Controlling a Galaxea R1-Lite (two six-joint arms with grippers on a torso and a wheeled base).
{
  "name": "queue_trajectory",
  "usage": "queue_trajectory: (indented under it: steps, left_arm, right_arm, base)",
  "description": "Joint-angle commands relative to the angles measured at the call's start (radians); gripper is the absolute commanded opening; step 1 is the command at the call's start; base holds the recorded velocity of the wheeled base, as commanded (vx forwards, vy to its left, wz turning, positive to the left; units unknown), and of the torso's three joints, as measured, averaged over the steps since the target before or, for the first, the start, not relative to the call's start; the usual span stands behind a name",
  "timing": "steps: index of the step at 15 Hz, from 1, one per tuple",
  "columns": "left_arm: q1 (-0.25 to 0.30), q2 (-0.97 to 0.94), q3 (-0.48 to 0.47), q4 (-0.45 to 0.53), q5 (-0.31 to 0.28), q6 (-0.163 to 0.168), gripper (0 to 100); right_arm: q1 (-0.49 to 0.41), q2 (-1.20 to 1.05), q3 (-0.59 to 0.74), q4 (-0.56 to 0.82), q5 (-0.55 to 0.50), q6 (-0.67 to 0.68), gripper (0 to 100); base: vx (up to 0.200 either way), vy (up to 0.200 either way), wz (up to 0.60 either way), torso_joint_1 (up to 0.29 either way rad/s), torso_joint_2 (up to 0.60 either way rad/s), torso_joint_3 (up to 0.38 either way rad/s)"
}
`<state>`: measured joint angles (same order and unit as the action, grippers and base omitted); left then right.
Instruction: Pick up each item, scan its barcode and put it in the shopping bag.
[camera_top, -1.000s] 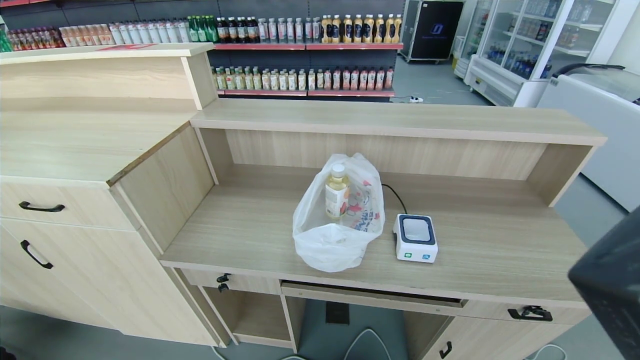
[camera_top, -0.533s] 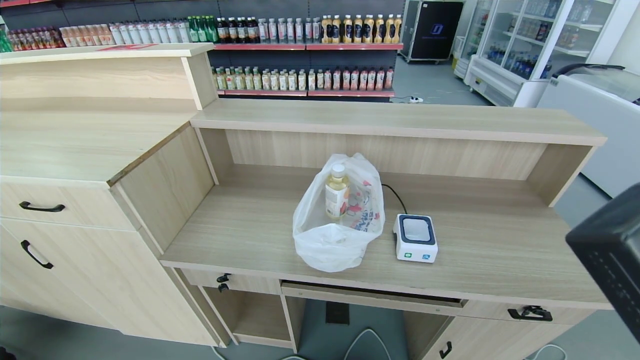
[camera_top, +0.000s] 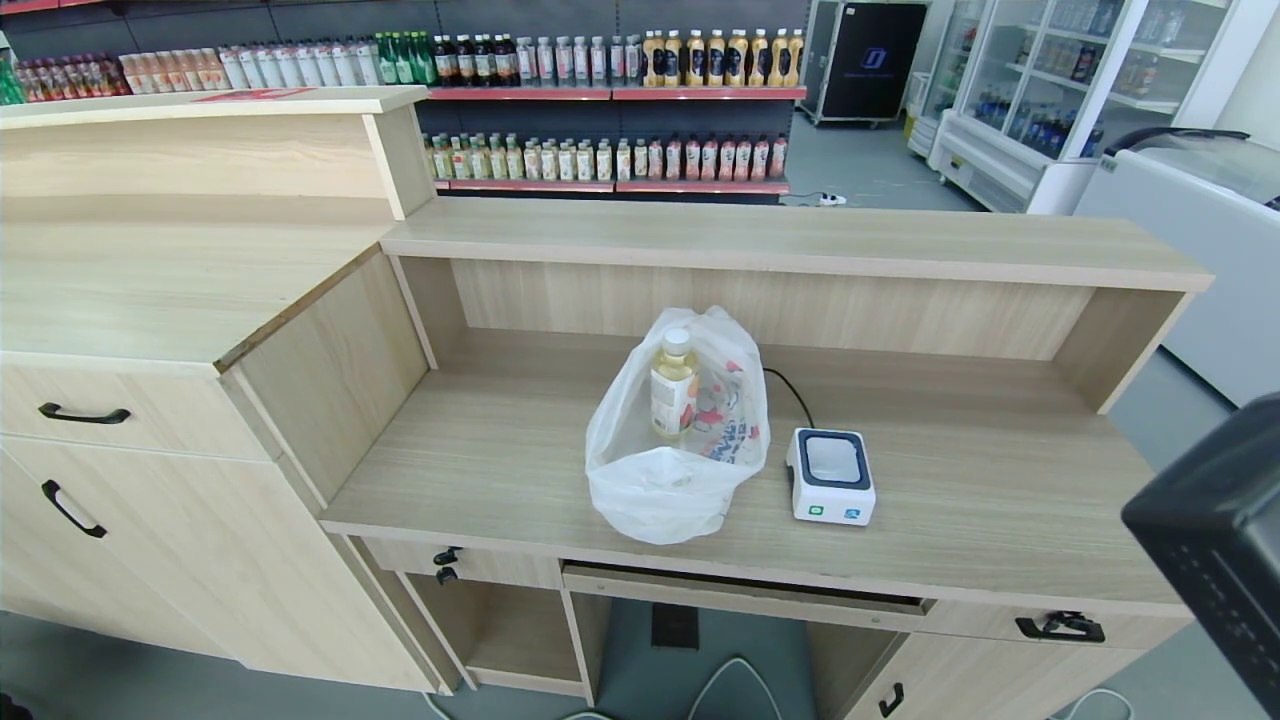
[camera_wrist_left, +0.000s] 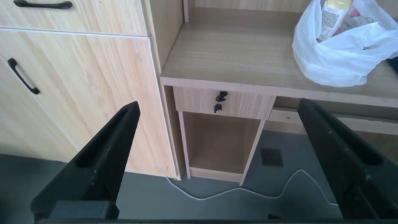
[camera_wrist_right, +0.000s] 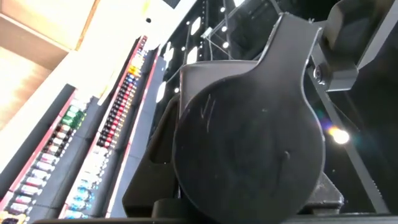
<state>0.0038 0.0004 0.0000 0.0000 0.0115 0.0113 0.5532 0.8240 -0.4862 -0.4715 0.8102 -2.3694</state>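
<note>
On counter (camera_top: 1000, 500) | labelled bottle (camera_top: 674, 395) upright in printed shopping bag (camera_top: 650, 500) | scanner (camera_top: 831, 476) beside

White shopping bag (camera_top: 655, 495) (red print), yellow bottle (camera_top: 674, 392), white scanner (camera_top: 831, 476), pale-wood counter (camera_top: 1000, 500)

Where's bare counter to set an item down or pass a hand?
Widest bare patch: light wooden counter right of the white box-shaped barcode scanner, up to the side wall. Another left of the white plastic shopping bag. Crowded at centre: bag and scanner sit close together, black cable behind.
</note>
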Motion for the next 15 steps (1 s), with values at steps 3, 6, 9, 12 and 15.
queue_trajectory:
  steps: [3, 6, 9, 12, 15]
  left_arm:
    - [0.001, 0.000, 0.000, 0.000, 0.001, -0.001, 100]
    - [0.001, 0.000, 0.000, 0.000, 0.001, 0.001, 100]
    - [0.001, 0.000, 0.000, 0.000, 0.001, -0.001, 100]
    - [0.001, 0.000, 0.000, 0.000, 0.001, -0.001, 100]
    - [0.001, 0.000, 0.000, 0.000, 0.001, -0.001, 100]
  right_arm:
    - [0.013, 0.003, -0.002, 0.001, 0.001, 0.001, 0]
    - [0.022, 0.001, -0.003, -0.001, 0.001, 0.001, 0]
    - [0.039, 0.001, -0.002, -0.001, 0.001, -0.001, 0]
    - [0.062, 0.009, -0.005, -0.001, 0.001, 0.001, 0]
    - [0.099, 0.024, -0.019, -0.006, -0.002, 0.007, 0]
  base:
    - [0.000, 0.000, 0.00, 0.000, 0.00, 0.000]
    - [0.000, 0.000, 0.00, 0.000, 0.00, 0.000]
    - [0.000, 0.000, 0.00, 0.000, 0.00, 0.000]
    - [0.000, 0.000, 0.00, 0.000, 0.00, 0.000]
    - [0.000, 0.000, 0.00, 0.000, 0.00, 0.000]
